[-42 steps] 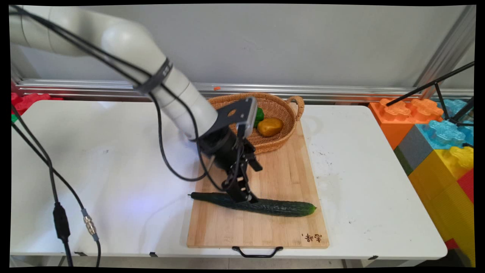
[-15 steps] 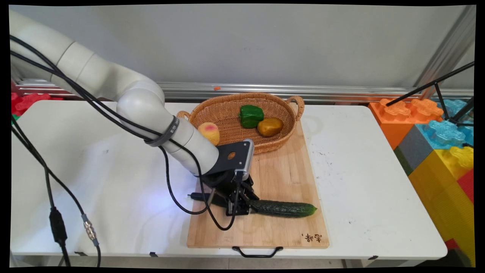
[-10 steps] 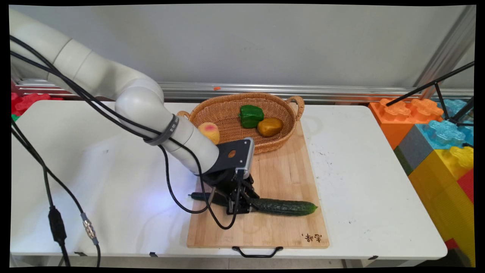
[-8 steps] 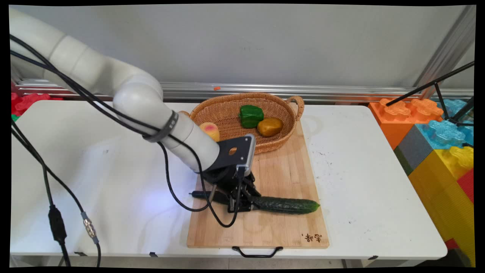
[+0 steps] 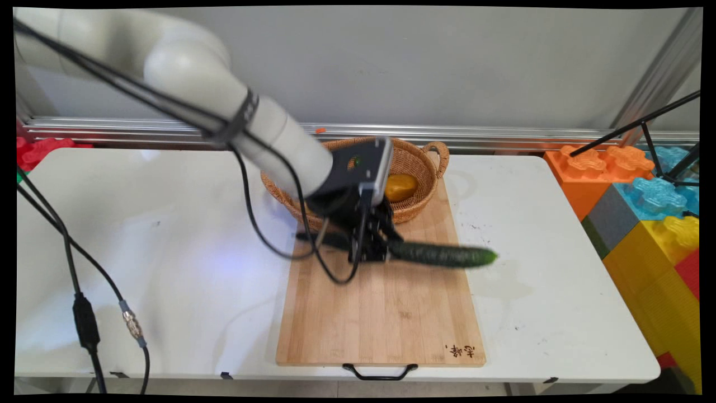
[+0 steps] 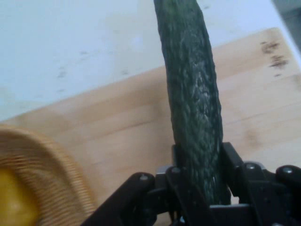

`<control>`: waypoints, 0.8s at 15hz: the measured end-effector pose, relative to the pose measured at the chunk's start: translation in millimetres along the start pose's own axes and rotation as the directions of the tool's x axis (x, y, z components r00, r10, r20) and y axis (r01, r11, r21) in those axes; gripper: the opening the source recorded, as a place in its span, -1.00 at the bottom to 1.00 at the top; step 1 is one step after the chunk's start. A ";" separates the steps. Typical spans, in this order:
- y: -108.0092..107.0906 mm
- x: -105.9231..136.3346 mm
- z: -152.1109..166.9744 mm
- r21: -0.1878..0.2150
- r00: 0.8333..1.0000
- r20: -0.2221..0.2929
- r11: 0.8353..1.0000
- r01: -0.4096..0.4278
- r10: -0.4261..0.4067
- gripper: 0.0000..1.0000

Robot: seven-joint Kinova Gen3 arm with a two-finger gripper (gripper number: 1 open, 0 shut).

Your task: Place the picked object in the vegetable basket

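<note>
A grey wall with a metal rail runs behind my white table [image 5: 140, 235], and bright toy blocks [image 5: 643, 190] stack up at the right edge of the frame. A wooden board [image 5: 386, 313] lies in the lower middle of the main view, its black handle at the near edge. A wicker basket [image 5: 417, 168] sits at the board's far end, overlapping it; a yellow pepper [image 5: 400, 187] lies inside, and my wrist covers most of the rest of the basket.

My gripper [image 5: 370, 250] hangs just above centre frame, over the far part of the board and just in front of the basket. My jaws are pinched on a dark green cucumber [image 5: 442, 254], gripping it somewhat left of its middle. It is lifted clear of the board and lies roughly level, its long end reaching right past the board's edge over the table, with its shadow below.

In the hand view the cucumber [image 6: 193, 108] runs up the middle of the frame from between my fingers [image 6: 235, 165], the board [image 6: 127, 136] beneath it and the basket [image 6: 51, 174] with the pepper [image 6: 14, 202] at lower left.
</note>
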 end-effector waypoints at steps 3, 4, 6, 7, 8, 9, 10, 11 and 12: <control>-36.8 6.2 -24.5 0.075 0.999 0.019 0.997 -0.031 0.030 -1.00; -49.4 6.3 -30.8 0.098 0.999 0.027 0.995 -0.035 0.033 -1.00; -71.1 3.0 -37.2 0.132 0.999 0.041 0.991 -0.028 0.023 -1.00; -81.8 0.5 -37.6 0.144 0.999 0.049 0.989 -0.025 0.018 -1.00; -89.3 -1.9 -36.8 0.153 0.998 0.056 0.988 -0.023 0.015 -1.00; -96.6 -4.9 -35.7 0.161 0.998 0.064 0.987 -0.022 0.012 -1.00; -104.9 -9.5 -33.2 0.167 0.997 0.076 0.986 -0.021 0.009 -1.00; -111.3 -13.7 -30.8 0.170 0.996 0.087 0.985 -0.021 0.007 -1.00; -118.2 -19.7 -27.1 0.170 0.995 0.102 0.985 -0.021 0.004 -1.00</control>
